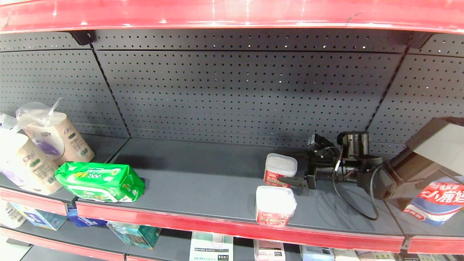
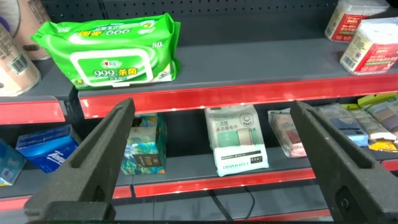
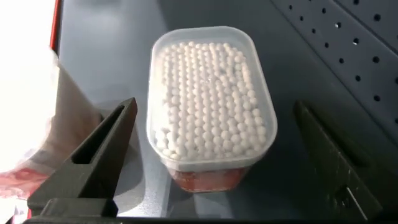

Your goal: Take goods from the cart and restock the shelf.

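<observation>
Right wrist view: right gripper [image 3: 214, 112], jaws open, faces the tub [image 3: 211, 87], likely light, stiff and slick; pinch its long sides.

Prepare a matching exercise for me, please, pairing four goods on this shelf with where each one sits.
Things:
1. green wet wipes pack
2. rear cotton swab box
3. front cotton swab box
4. wrapped paper rolls

Places:
A. at the front edge of the shelf, right of centre
B. standing at the far left end
C. between the open jaws of the right gripper
D. lying flat left of centre, beside the rolls

Pairs: 1-D; 2-C; 3-A; 4-B
</observation>
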Robot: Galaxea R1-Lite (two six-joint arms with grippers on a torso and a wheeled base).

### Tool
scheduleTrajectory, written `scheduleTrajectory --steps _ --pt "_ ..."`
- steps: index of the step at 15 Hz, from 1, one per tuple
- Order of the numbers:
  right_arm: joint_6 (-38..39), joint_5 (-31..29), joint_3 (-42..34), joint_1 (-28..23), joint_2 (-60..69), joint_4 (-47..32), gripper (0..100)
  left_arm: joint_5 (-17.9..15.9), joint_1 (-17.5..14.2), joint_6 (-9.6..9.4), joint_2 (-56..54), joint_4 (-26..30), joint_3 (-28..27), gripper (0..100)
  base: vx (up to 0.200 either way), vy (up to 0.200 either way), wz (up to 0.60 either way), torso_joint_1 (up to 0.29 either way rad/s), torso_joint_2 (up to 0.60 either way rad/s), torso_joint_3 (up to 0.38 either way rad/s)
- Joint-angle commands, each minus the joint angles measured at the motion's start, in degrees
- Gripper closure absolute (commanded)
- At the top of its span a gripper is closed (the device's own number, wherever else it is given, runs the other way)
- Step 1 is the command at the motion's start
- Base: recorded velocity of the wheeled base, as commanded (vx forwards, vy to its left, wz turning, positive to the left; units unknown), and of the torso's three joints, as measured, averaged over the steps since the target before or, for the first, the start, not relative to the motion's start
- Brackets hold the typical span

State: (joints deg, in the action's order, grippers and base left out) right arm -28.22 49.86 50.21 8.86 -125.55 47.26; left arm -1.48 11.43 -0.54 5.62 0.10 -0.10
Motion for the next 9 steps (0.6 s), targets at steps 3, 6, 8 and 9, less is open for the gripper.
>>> scheduleTrajectory --steps 3,6,8,9 --pt "0.0 -2.2 -0.1 -0.1 0.2 0.1 0 0.0 0.0 0.01 0.1 0.0 0.0 0 0.0 0.0 0.0 0.0 0.0 0.0" --pt "0.1 -2.6 -0.1 -0.1 0.2 0.1 0 0.0 0.0 0.01 0.1 0.0 0.0 0 0.0 0.0 0.0 0.0 0.0 0.0" --pt "0.1 -3.9 -0.1 -0.1 0.2 0.1 0 0.1 0.0 0.01 0.0 0.0 0.0 0 0.0 0.0 0.0 0.0 0.0 0.0" --pt "0.2 -4.4 0.1 0.0 0.1 0.1 0 0.1 0.0 0.01 0.0 0.0 0.0 0 0.0 0.0 0.0 0.0 0.0 0.0"
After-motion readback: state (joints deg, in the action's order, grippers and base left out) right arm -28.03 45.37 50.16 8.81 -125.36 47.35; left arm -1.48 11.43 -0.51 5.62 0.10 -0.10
